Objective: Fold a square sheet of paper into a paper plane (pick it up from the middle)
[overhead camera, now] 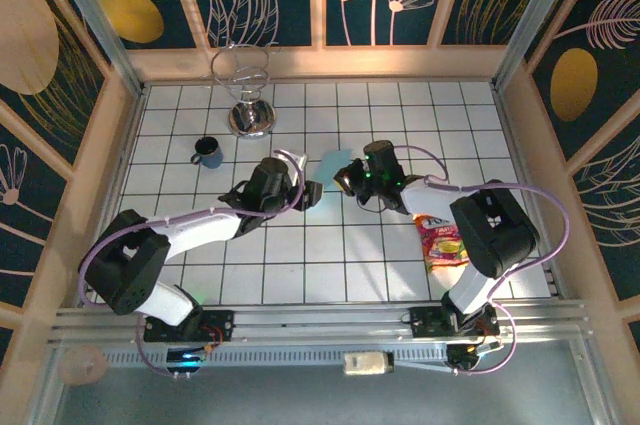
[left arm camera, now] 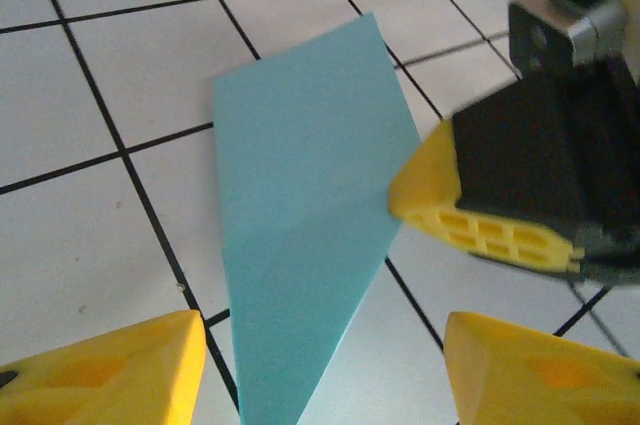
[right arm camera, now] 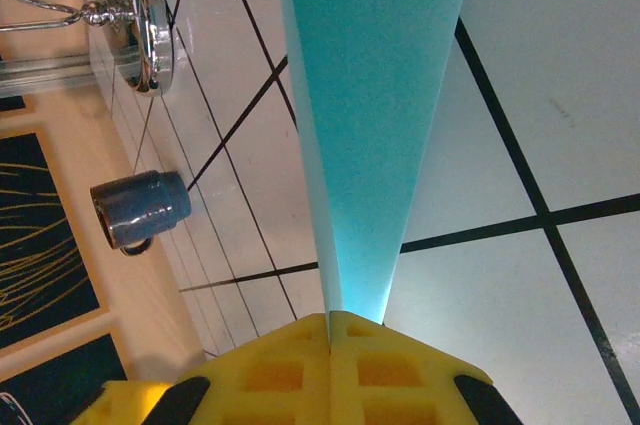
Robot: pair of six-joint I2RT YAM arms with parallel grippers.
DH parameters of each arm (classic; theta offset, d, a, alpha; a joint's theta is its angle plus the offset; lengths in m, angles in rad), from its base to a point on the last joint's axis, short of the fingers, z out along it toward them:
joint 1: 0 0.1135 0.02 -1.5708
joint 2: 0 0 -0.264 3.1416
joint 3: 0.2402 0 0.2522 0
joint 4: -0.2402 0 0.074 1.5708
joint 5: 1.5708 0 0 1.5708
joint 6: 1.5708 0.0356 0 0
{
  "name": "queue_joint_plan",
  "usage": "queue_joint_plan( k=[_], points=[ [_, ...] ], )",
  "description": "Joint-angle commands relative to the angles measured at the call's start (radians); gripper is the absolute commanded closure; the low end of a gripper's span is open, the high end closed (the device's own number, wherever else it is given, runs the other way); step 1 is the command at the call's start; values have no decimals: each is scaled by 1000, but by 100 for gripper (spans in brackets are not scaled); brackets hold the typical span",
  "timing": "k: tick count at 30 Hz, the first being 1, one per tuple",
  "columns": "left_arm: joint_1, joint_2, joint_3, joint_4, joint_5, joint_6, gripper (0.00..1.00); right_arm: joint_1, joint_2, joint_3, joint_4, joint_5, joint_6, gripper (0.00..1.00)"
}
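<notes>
- One light-blue paper plane [overhead camera: 335, 162], a narrow folded shape with a crease across it, sits over the white tiles near the middle of the table [overhead camera: 300, 265], between the two grippers.
- Seen by the right wrist camera, the paper [right arm camera: 375, 95] narrows to a point that runs straight into the right gripper [right arm camera: 330, 320], whose yellow pads are pressed together on it.
- Seen by the left wrist camera, that right gripper [left arm camera: 470, 215] meets the right-hand edge of the paper [left arm camera: 300, 225].
- Both yellow fingers [left arm camera: 110, 375] of the left gripper [left arm camera: 325, 365] stand well apart, one on each side of the paper's near end, gripping nothing.
- The paper is held up off the table at the right gripper's end, not lying flat.
- Farther out stand a dark blue mug [overhead camera: 207, 152] and a chrome wire stand [overhead camera: 250, 95] towards the back wall.
- An orange-red snack packet [overhead camera: 442, 243] lies beside the right arm.
</notes>
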Motion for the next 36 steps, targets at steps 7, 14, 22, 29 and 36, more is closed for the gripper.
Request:
queue_joint_plan(
  k=[7,14,22,29,36],
  points=[
    [-72,130,32,55,-101,283,40,-3,-12,-5,-12,-54,26,100],
    [-80,156,10,116,-107,330,50,-3,-5,-7,-11,-63,29,100],
    [-79,178,-12,138,-84,351,59,-2,-1,-2,-12,-79,30,100],
    [-80,190,-15,147,-77,351,63,-3,-1,-4,-13,-81,33,100],
    [-80,195,-29,169,-83,352,72,-33,6,-3,-11,-89,33,100]
  ],
)
